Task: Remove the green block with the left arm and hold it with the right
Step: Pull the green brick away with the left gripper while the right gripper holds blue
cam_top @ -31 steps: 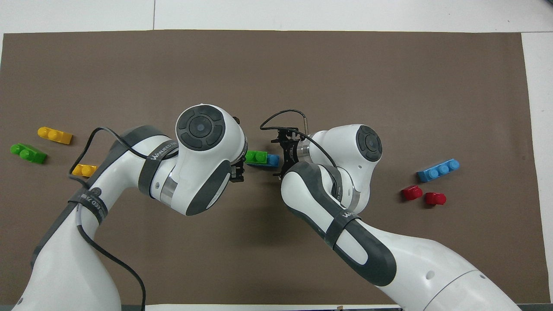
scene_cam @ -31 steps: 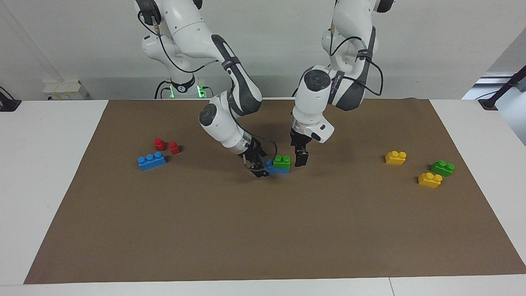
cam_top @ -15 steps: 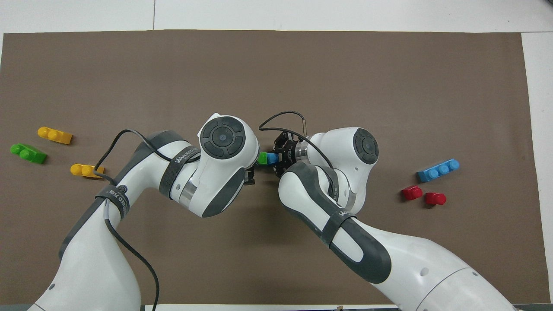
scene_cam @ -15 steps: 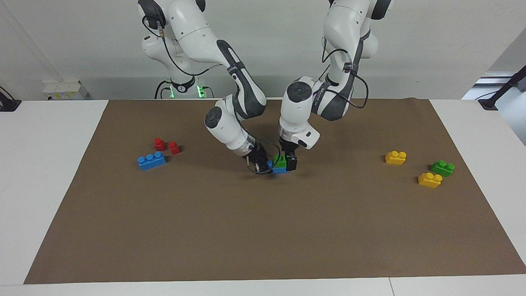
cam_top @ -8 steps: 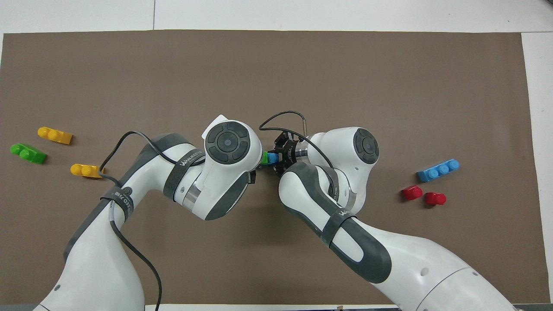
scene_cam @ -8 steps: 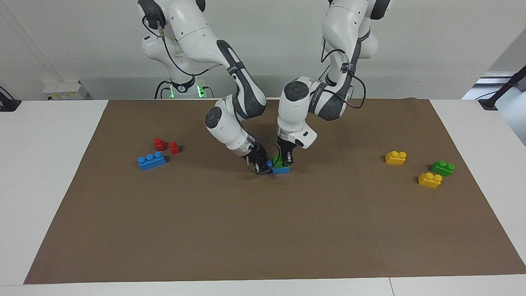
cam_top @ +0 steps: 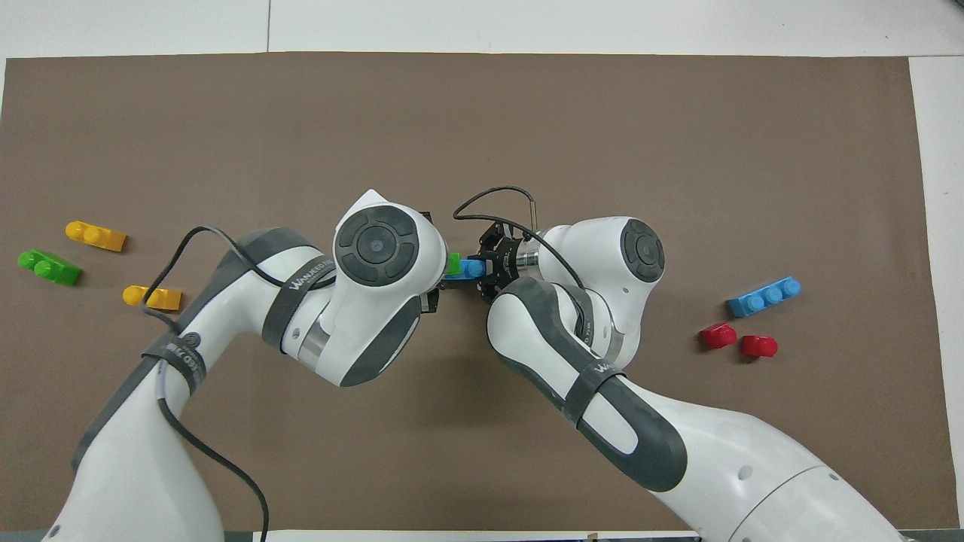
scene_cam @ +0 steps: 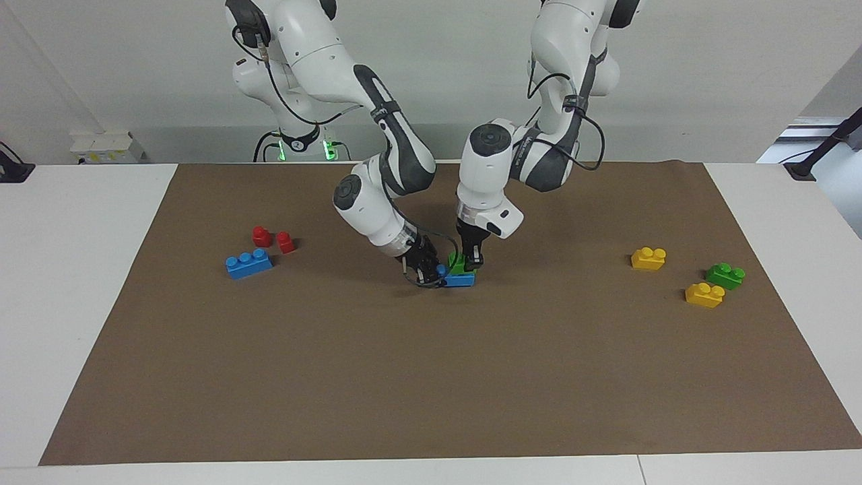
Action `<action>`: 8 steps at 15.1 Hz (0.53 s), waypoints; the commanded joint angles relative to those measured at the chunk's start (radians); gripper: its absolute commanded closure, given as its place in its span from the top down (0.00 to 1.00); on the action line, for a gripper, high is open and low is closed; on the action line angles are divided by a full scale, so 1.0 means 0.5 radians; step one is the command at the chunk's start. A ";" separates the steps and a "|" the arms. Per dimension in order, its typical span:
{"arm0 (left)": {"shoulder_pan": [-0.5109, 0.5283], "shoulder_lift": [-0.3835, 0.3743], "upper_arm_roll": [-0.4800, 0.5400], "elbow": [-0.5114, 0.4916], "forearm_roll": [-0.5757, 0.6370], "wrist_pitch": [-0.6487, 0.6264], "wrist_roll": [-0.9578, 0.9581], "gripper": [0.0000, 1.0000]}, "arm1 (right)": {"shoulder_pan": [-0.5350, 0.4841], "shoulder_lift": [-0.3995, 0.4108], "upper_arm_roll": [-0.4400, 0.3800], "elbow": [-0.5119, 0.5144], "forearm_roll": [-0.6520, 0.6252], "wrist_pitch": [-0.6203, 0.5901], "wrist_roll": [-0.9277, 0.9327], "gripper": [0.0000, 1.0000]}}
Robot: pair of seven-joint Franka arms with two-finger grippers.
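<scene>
In the facing view, the green block (scene_cam: 460, 266) was seen near the middle of the brown mat (scene_cam: 431, 377), seated on a blue brick (scene_cam: 460, 279) and tilted, its end toward the left arm's end of the surface raised. The left gripper (scene_cam: 472, 259) was held straight down over it, with the fingers (scene_cam: 476, 259) closed on the green block from above. The right gripper (scene_cam: 427, 271) was angled in low at the blue brick's end toward the right arm's end of the surface, its fingers clamped on that brick. The long axis of the green block ran along the line between the two arms' ends of the surface, in line with the blue brick beneath. Open mat lay all around the pair, widest on the side farther from the robots. A second blue brick (scene_cam: 248, 263) and two red pieces (scene_cam: 273, 238) were well apart toward the right arm's end. Two yellow bricks (scene_cam: 648, 258) and another green brick (scene_cam: 725, 275) were well apart toward the left arm's end.

In the overhead view, only a sliver of the green block (cam_top: 453, 263) was shown beside the left arm's wrist, with the blue brick (cam_top: 468, 269) exposed between it and the right gripper (cam_top: 488, 268). The left gripper itself was hidden under its wrist. The mat's edges (cam_top: 482, 90) were well clear of the pair on every side.
</scene>
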 commanded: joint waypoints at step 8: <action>0.631 -0.283 0.011 0.013 -0.073 -0.287 1.142 0.00 | -0.546 -0.247 -0.013 0.240 -0.271 -0.728 -0.105 0.00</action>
